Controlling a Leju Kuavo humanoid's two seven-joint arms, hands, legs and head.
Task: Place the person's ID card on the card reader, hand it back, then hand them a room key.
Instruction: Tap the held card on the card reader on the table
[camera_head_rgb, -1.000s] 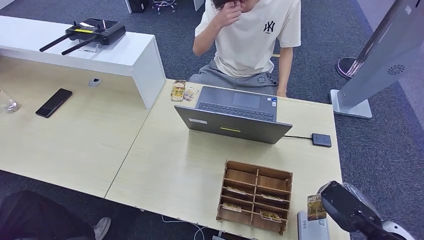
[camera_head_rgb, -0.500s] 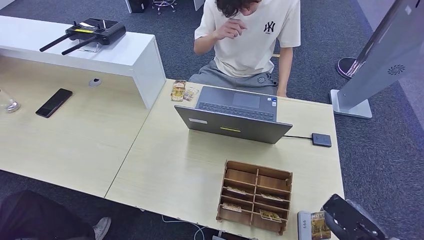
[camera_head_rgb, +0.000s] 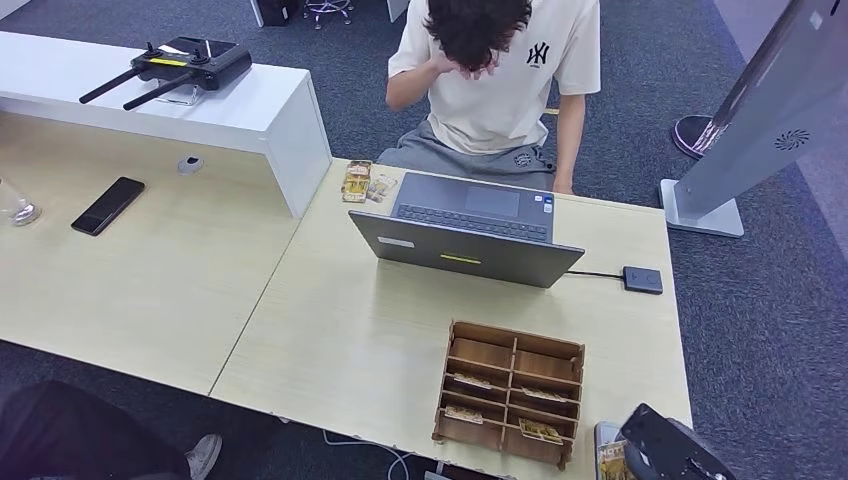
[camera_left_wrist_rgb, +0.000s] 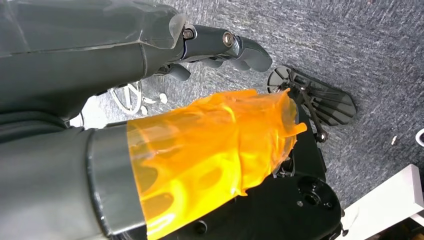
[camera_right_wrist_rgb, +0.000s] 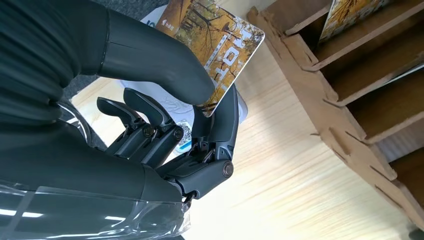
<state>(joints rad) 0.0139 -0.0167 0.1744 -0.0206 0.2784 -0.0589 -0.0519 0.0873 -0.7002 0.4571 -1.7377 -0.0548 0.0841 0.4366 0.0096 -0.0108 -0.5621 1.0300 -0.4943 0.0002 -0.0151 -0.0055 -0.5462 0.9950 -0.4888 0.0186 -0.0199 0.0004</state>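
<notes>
My right hand (camera_right_wrist_rgb: 165, 125) is pinching the ID card (camera_right_wrist_rgb: 215, 37) between thumb and one finger, other fingers curled below it. In the head view that hand (camera_head_rgb: 665, 455) is sitting at the bottom right corner of the frame, lower than half a second ago and a full second ago, when the card was standing above the card reader (camera_head_rgb: 603, 440); now the card (camera_head_rgb: 610, 460) is overlapping the reader's pale face. Whether it's actually touching, I can't tell. My read: I'm finishing the first step, card going onto the reader; hand-back and room key not yet done. Left hand (camera_left_wrist_rgb: 215, 47) is hanging over grey carpet, fingers loosely curled and holding nothing, an orange film wrapped over the thumb. Outward from the reader: the wooden rack (camera_head_rgb: 510, 390) just left of it, several cards in its slots, likely the room keys. The laptop (camera_head_rgb: 465, 235) sits mid-frame, and the person (camera_head_rgb: 500, 70) is at top centre, head now bowed, hand at face. Readable text: "NY" logo on the person's shirt; white lettering on the card, partly covered by my thumb, looks like "HOT…", not sure.
</notes>
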